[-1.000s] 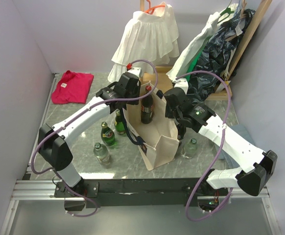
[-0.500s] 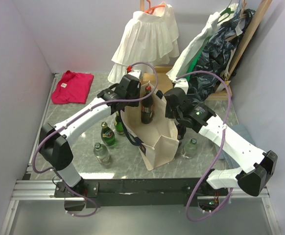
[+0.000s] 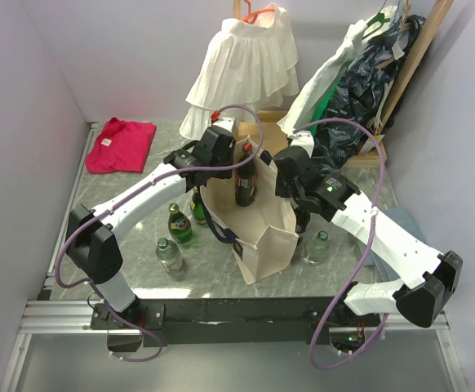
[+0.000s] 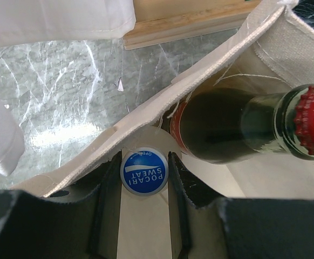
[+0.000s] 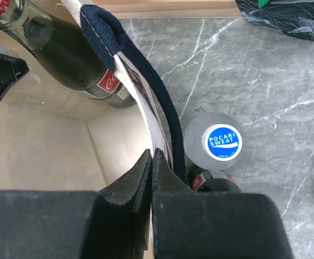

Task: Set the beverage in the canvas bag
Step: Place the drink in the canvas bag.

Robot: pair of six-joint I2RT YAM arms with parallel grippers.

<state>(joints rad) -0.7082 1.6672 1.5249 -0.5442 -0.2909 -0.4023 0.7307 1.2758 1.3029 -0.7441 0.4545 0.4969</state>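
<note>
The cream canvas bag (image 3: pixel 264 245) stands open mid-table with navy handles (image 5: pixel 159 102). My left gripper (image 3: pixel 233 163) reaches into its mouth. In the left wrist view the gripper (image 4: pixel 143 162) is shut on the blue-capped Pocari Sweat bottle (image 4: pixel 143 171), a finger touching each side of the cap, just inside the bag's rim (image 4: pixel 162 108). A dark glass bottle with a red cap (image 4: pixel 227 127) stands inside the bag beside it. My right gripper (image 5: pixel 152 156) is shut on the bag's right wall (image 5: pixel 138 94) and holds it.
Outside the bag's right side stand another Pocari Sweat bottle (image 5: pixel 222 141) and a dark bottle (image 5: pixel 213 182). Green bottles (image 3: pixel 179 222) and a clear bottle (image 3: pixel 169 255) stand left of the bag. Behind lies a red shirt (image 3: pixel 119 145), and a white ruffled garment (image 3: pixel 241 69) and other clothes (image 3: pixel 360 82) hang.
My left gripper has shifted slightly down over the bag's mouth with the bottle. The right arm and the bag have barely moved.
</note>
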